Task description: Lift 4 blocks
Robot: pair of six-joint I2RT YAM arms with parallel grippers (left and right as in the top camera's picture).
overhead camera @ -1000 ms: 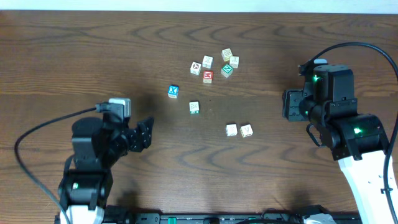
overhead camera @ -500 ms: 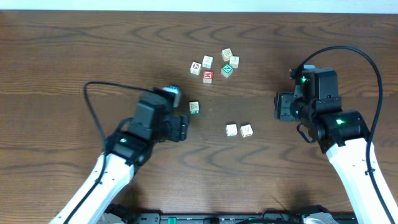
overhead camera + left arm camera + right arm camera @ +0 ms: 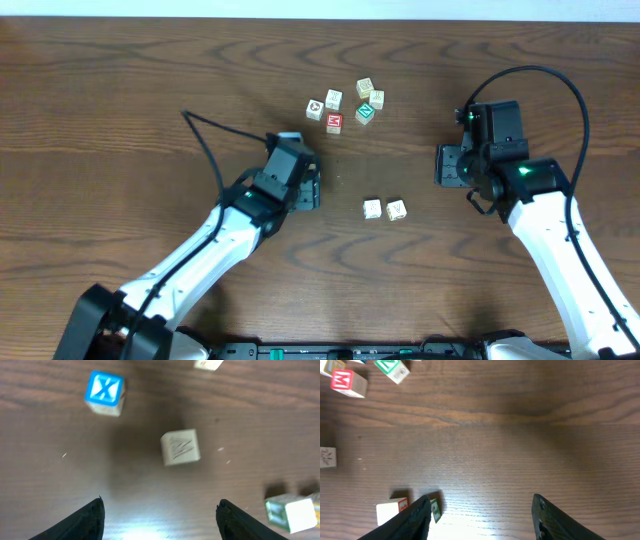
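We are seemingly lining up a lift, aiming our partly open, empty left end effector [image 3: 161,510] at the cream block [image 3: 180,447] lying near the blue X block [image 3: 104,392], and next needing to descend and close.

White X on blue block [image 3: 104,391]

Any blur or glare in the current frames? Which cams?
Left wrist: soft throughout, the blue X block and cream block smeared, with glare on the table at the left end effector. Right wrist: wood grain crisp, glare patch by the right end effector. Overhead: sharp, evenly lit.
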